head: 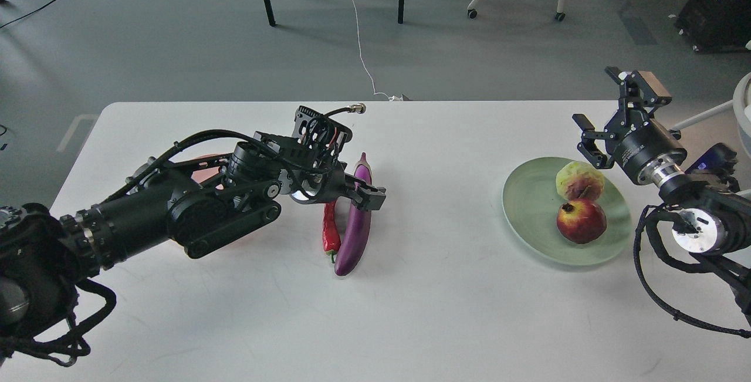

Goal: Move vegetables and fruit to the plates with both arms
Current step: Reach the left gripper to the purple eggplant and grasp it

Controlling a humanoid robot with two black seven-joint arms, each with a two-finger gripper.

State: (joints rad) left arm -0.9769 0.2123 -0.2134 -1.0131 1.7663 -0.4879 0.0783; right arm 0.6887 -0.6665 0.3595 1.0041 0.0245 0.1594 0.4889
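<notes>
Eggplant (pixel 359 217) and chili (pixel 330 230) are seen lying side by side on the white table (pixel 446 311), close together, directly under and just in front of the left gripper (pixel 358 189). The eggplant is long, glossy and purple with a dark cap at its far end; the chili is shorter, thin and red, on the side nearer the left arm. One finger of the left gripper is laid across the eggplant's upper part, but whether anything is pinched cannot be told, since the fingers are partly hidden by the wrist. A pink plate (pixel 205 165) is glimpsed behind that arm, mostly covered by it.

Well apart to the right, a green plate (pixel 528 206) holds the yellow-green fruit (pixel 579 181) and, touching it on the near side, the red fruit (pixel 581 221). The right gripper (pixel 610 112) is held above and just beyond this plate, its fingers spread wide and holding nothing.
</notes>
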